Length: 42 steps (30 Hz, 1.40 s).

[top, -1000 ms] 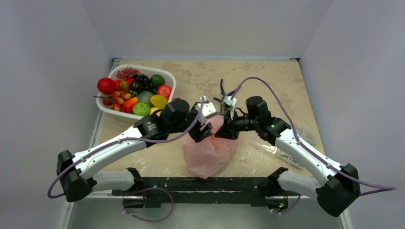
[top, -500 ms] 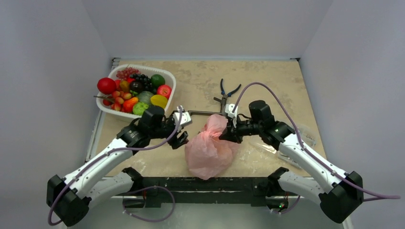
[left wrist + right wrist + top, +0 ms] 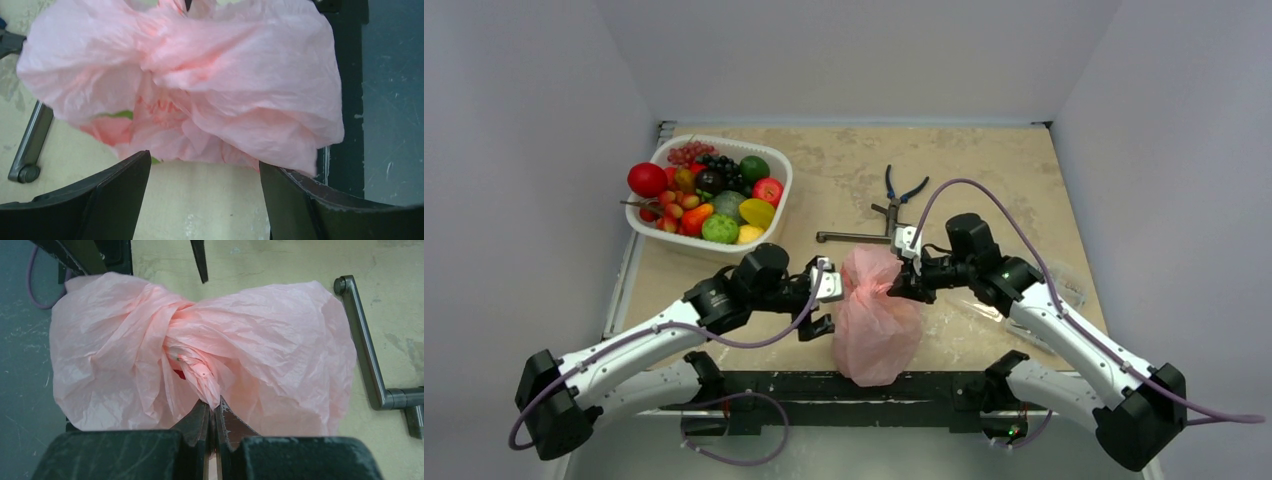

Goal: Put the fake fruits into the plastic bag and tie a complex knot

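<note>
Right gripper point(image 3: 214, 412) pinches the crinkly pink plastic bag point(image 3: 280, 340); close your wide-open left gripper point(image 3: 204, 162) on the apparent opposite tail.

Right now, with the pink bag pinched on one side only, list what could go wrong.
1. The right jaws are shut on only a thin twisted strand of the plastic bag; a hard pull might tear the film or let the strand slip out.
2. The left jaws stand open beside the bag, gripping nothing, so the knot could loosen.
3. The bag sits at the near edge of the table; a tug toward the arms might drag it off.
</note>
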Available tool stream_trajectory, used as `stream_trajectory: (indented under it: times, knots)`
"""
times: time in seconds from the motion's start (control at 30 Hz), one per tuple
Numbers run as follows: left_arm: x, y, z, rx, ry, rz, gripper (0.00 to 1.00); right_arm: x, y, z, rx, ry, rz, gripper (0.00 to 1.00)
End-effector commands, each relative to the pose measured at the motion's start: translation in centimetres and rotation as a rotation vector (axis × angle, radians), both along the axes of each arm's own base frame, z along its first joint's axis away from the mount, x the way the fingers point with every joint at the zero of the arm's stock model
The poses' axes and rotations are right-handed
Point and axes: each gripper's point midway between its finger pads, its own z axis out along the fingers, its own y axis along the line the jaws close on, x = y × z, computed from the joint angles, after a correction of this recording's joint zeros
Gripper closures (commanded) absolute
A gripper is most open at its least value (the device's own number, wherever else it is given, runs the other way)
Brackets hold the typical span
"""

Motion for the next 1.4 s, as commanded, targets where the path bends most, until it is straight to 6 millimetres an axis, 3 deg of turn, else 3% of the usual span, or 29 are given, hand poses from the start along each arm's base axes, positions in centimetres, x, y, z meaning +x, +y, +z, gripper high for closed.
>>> stream_trajectory:
  times: [0.0, 0.17, 0.27, 0.4, 0.57, 0.6, 0.67, 0.77, 0.83, 0.97, 1.13, 1.37]
  knots:
    - [2.0, -4.3, 4.4, -0.142, 0.017, 0.037, 0.2, 0.1, 0.0, 0.3, 0.011, -0.032, 0.003, 1.0]
    - [2.5, -7.8, 6.8, -0.224, 0.103, 0.053, 0.2, -0.1, 0.1, -0.1, 0.004, -0.033, 0.016, 1.0]
    - [2.7, -9.2, 7.2, -0.24, 0.162, 0.076, 0.29, -0.2, 0.0, -0.4, -0.003, -0.047, 0.023, 1.0]
    - [2.5, -11.2, 8.3, -0.224, 0.219, 0.07, 0.51, 0.1, -0.2, -1.1, -0.023, -0.071, 0.028, 1.0]
    - [2.6, -11.6, 6.9, -0.108, 0.282, 0.089, 0.83, 0.2, -0.3, -1.3, -0.033, -0.084, 0.023, 1.0]
    - [2.5, -11.3, 6.7, -0.089, 0.282, 0.092, 0.85, 0.2, -0.4, -1.2, -0.03, -0.083, 0.022, 1.0]
    - [2.0, -10.4, 6.2, -0.06, 0.276, 0.087, 0.78, 0.0, -0.4, -1.0, -0.023, -0.081, 0.016, 1.0]
    - [0.9, -8.3, 5.2, -0.008, 0.287, 0.093, 0.48, 0.1, -0.7, -0.9, -0.025, -0.097, 0.002, 1.0]
    - [0.1, -6.9, 4.2, 0.026, 0.303, 0.103, 0.41, 0.1, -0.7, -0.7, -0.021, -0.104, -0.001, 1.0]
    - [-0.7, -5.5, 2.6, 0.054, 0.322, 0.128, 0.39, 0.2, -0.9, -0.6, -0.026, -0.108, -0.012, 1.0]
    - [-1.6, -5.9, 1.3, 0.057, 0.398, 0.115, 0.34, 0.3, -0.8, -0.5, -0.026, -0.107, -0.012, 1.0]
    - [-0.3, -7.9, 2.8, -0.029, 0.414, 0.144, 0.43, 0.5, -0.8, 0.2, -0.014, -0.104, -0.036, 1.0]
